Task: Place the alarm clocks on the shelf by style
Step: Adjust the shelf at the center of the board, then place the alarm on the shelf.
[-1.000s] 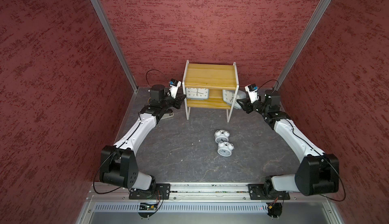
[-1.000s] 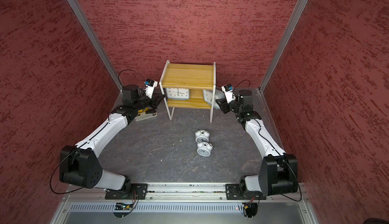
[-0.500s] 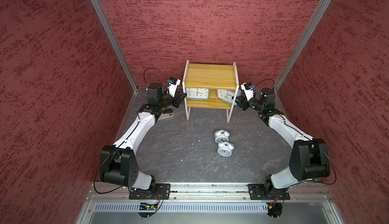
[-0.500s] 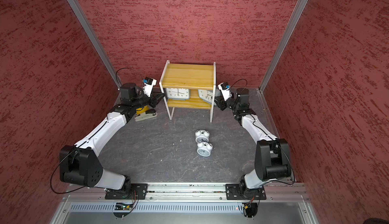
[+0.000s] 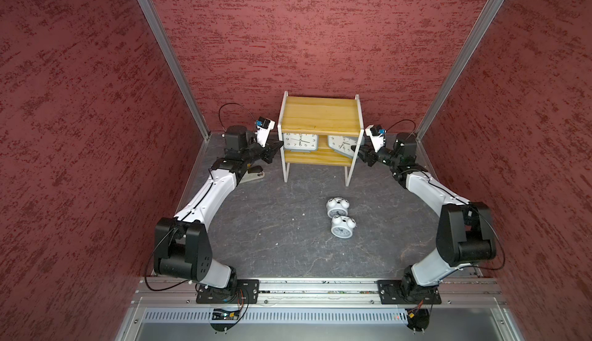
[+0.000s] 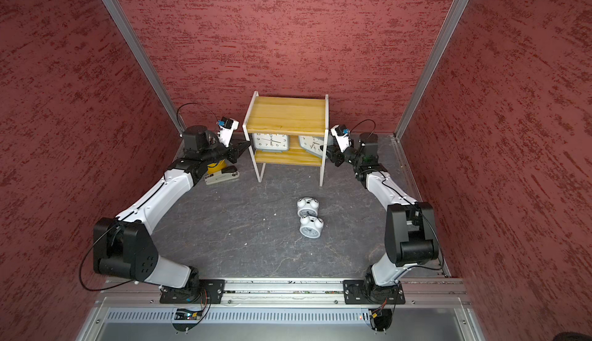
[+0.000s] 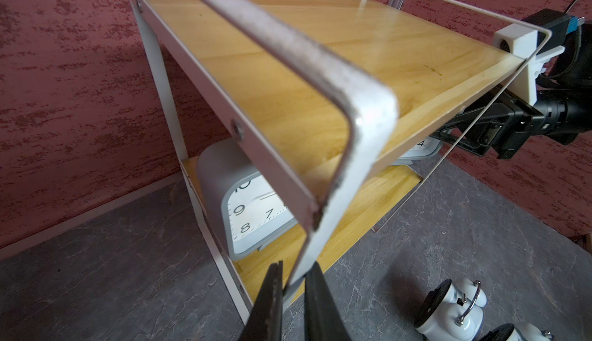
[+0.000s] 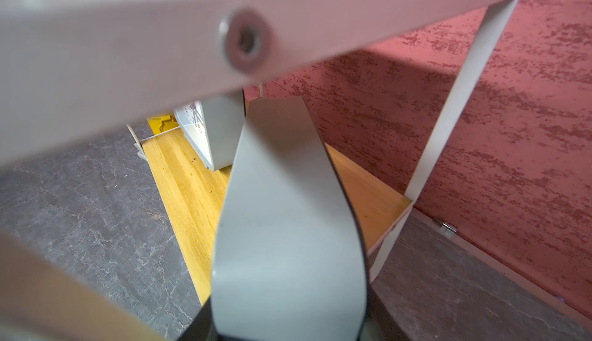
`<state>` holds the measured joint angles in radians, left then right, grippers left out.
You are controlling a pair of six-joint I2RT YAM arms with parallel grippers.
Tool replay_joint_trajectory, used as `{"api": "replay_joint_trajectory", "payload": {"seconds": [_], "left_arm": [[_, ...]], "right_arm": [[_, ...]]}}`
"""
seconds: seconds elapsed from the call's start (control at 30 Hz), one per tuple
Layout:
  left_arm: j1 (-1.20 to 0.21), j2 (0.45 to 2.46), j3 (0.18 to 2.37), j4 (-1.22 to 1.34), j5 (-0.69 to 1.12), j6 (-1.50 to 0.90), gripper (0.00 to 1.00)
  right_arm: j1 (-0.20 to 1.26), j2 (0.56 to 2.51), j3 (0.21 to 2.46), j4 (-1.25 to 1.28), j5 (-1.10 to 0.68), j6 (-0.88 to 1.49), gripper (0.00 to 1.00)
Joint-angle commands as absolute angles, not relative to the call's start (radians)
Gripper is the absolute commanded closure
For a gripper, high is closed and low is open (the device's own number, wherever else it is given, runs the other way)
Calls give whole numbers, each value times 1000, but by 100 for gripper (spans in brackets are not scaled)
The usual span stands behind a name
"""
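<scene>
Left gripper (image 7: 296, 264) narrow, pinching shelf (image 5: 320, 115) front leg. Right gripper (image 5: 356, 153) clamps tilted clock (image 5: 341, 145) at lower board's (image 5: 315, 160) right end; upright clock (image 5: 300, 140) at left end.

The shelf (image 5: 320, 116) stands far, in the middle. On its lower board, the left clock (image 5: 300, 141) stands beside the tilted right clock (image 5: 341, 145). Nearer, on the floor (image 5: 272, 224), the far bell clock (image 5: 336, 207) lies just behind the near bell clock (image 5: 341, 228). A stapler (image 6: 221, 176) lies left of the shelf.

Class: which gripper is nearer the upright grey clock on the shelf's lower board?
Left. The left gripper clasps a leg of the shelf right beside the upright grey clock; the right gripper is at the far end, gripping the tilted grey clock.
</scene>
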<state>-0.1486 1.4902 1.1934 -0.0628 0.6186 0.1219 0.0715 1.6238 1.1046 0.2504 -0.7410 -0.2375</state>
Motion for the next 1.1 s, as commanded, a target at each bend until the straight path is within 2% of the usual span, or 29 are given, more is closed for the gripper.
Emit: {"api": "replay_joint_trajectory", "payload": {"seconds": [0.0,0.6,0.87,0.97,1.07], "left_arm": [[-152,1504,1215,-48,658,78,88],[-150,1507,1215,-60,654,87,88],[-150,1508,1213,-65,652,91,88],[-150,1507,1213,-67,654,92,88],[-150,1506,1213,-69,653,92,88]], "right_arm": [[80,1645,1147,278,-840,-265,72],[92,1729,1188,322,-969,-183,71],[94,1742,1196,294,-966,-203,65],[98,1737,1198,260,-947,-231,53],[95,1718,1169,292,-886,-225,33]]}}
